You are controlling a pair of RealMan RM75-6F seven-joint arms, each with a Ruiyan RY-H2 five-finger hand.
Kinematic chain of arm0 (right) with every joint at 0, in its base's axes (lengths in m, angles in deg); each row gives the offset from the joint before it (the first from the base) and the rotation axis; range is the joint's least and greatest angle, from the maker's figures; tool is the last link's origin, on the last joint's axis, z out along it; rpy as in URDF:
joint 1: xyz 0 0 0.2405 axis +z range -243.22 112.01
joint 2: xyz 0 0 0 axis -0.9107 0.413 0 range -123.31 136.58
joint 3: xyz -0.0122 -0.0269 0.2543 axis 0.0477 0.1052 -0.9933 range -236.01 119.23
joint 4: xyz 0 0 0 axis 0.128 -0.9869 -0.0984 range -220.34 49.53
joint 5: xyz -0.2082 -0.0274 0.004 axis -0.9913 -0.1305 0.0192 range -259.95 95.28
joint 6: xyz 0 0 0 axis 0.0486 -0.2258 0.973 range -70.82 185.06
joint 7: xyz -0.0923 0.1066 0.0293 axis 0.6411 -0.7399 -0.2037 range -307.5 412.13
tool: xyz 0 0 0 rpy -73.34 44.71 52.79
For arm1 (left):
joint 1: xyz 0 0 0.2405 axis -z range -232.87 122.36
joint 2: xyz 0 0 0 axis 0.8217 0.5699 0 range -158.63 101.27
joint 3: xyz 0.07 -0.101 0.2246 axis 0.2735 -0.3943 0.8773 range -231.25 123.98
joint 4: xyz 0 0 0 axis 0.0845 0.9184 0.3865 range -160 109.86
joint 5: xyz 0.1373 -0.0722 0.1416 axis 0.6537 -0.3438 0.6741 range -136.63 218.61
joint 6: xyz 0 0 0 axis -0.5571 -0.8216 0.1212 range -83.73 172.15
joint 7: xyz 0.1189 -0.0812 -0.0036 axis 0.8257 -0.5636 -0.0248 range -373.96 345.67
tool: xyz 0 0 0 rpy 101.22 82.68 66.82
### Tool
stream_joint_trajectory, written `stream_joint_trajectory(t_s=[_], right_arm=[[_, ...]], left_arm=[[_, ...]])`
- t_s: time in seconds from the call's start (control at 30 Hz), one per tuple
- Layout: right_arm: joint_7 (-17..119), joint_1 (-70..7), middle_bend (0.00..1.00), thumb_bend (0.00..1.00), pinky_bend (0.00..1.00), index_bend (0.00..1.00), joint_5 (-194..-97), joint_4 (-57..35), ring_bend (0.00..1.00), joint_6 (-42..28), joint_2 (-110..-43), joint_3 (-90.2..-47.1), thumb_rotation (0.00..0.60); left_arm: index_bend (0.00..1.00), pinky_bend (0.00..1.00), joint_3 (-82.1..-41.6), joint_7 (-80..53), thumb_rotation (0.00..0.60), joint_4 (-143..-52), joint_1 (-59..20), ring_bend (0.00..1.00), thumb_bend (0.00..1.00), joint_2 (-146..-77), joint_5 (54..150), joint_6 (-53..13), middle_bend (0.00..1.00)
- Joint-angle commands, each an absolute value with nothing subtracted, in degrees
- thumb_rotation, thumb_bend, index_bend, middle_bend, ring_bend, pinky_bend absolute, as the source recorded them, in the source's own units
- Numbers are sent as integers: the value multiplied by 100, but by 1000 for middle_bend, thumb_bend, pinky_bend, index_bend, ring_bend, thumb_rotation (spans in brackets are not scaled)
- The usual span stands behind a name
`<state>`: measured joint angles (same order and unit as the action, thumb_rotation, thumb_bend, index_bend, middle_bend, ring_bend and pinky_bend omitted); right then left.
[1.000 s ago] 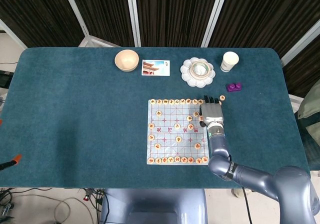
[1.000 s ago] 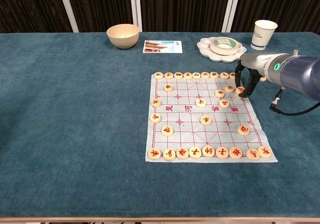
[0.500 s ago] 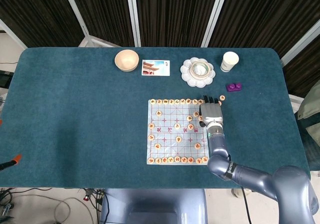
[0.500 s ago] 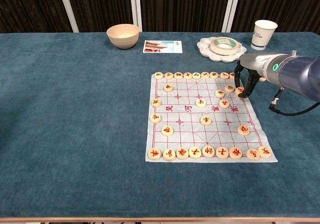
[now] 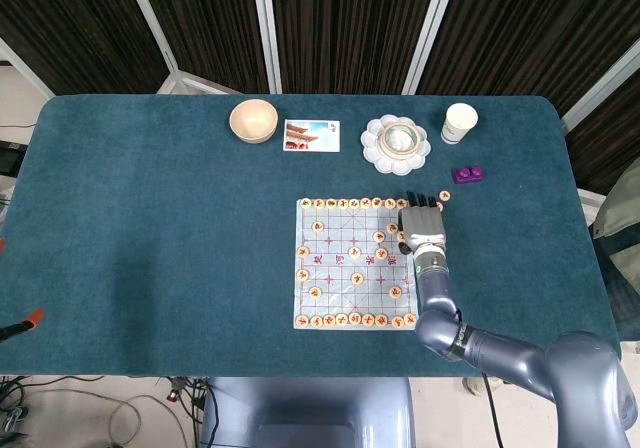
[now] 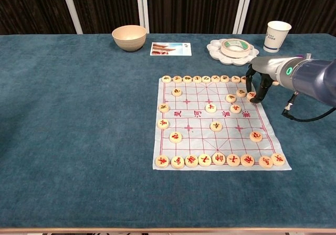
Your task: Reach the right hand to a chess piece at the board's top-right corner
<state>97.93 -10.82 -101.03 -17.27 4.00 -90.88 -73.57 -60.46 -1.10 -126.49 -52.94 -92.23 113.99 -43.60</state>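
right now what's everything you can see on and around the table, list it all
teal cloth-covered table: one, fills the view
white paper chess board: one, centre-right
round wooden chess pieces: many, beige, red marks, on board
beige bowl: one, far edge
picture card: one, right of bowl
white flower-shaped tray: one, holds a tape roll
white paper cup: one, far right
purple small object: one, below cup
right hand: grey, fingers down at board's top-right corner
left hand: orange-tipped, at the left edge
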Motion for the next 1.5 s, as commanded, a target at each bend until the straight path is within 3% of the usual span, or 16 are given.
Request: stream_joint_trajectory(t_s=[0.03,1.2,1.5], right_arm=[[9796,-1079,0,378,92,479,-10099,-1736,46,401,-9091,-7358,600],[9859,-1062,0,378,92,446,-9999,-1664,42,395,-9021,-7367,600],[9741,-1158,0,378,92,439,-10186,-592,33,196,-8454,-7432,600]], left_arm=[[73,0,-6047,-112,600,-12646,-5294,0,0,-9222,11397,-4359,0],[73,0,-6051,-90,600,-12650,-5288,0,0,-9224,11369,-4351,0],[73,0,-6061,-121,600,-12647,-5295,0,0,-9210,11369,-4367,0]])
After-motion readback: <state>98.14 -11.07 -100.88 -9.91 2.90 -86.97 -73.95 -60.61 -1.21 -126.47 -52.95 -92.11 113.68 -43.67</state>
